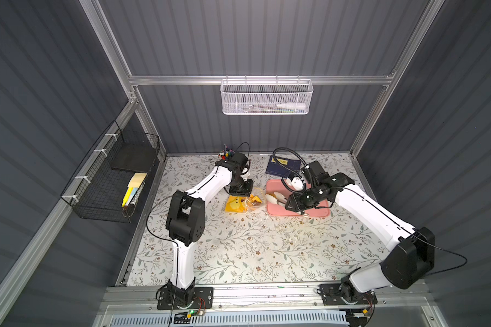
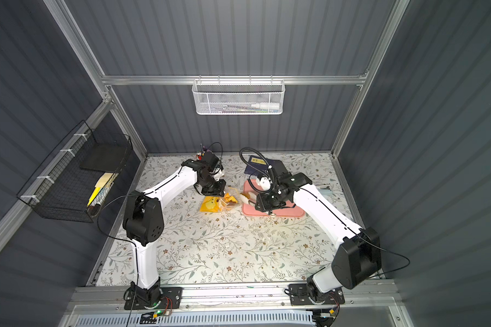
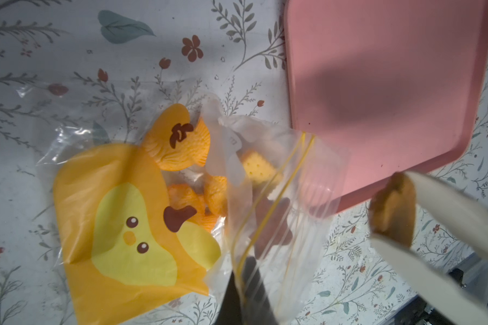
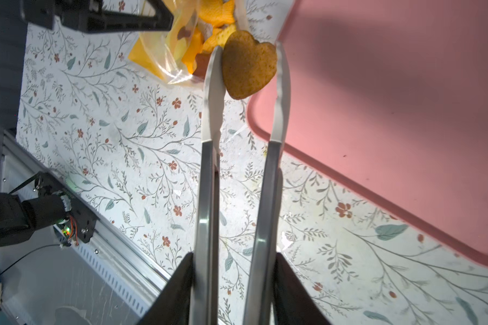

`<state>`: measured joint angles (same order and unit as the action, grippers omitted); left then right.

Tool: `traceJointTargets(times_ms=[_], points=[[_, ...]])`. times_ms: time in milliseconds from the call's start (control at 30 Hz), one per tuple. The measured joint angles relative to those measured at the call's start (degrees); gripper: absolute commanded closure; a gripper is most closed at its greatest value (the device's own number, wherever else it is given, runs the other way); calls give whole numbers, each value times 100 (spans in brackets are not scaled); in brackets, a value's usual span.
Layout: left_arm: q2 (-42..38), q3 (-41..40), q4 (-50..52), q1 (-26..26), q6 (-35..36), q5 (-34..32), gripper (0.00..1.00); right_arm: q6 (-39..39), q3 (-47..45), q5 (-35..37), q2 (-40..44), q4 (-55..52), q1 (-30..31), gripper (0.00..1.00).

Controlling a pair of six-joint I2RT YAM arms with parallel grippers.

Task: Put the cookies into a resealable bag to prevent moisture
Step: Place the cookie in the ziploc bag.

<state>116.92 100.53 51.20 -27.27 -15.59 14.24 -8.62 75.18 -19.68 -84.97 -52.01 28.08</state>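
heart cookie (image 4: 248,66) in tongs (image 4: 209,174) gripped by right tool (image 4: 234,284) — left tool (image 3: 244,289) clenched on mouth of resealable bag (image 3: 130,213)

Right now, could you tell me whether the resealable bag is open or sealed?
Open: left gripper pinches one lip of the resealable bag; its yellow zip lines stand apart.

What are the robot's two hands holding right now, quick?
Left gripper: jaws shut on the edge of the resealable bag.
Right gripper: jaws shut on tongs, which pinch a heart cookie.
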Motion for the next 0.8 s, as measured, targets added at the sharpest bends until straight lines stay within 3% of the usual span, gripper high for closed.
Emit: traceJointTargets(times_ms=[433,567,800], points=[[-2,-17,4,0,2,101,100,-669,-155,-396,-619,1051,271,57],[-66,-52,4,0,2,151,100,-741,-90,-452,-892,1202,295,50],[-164,-76,0,0,2,166,100,-743,-83,-442,-643,1220,302,48]])
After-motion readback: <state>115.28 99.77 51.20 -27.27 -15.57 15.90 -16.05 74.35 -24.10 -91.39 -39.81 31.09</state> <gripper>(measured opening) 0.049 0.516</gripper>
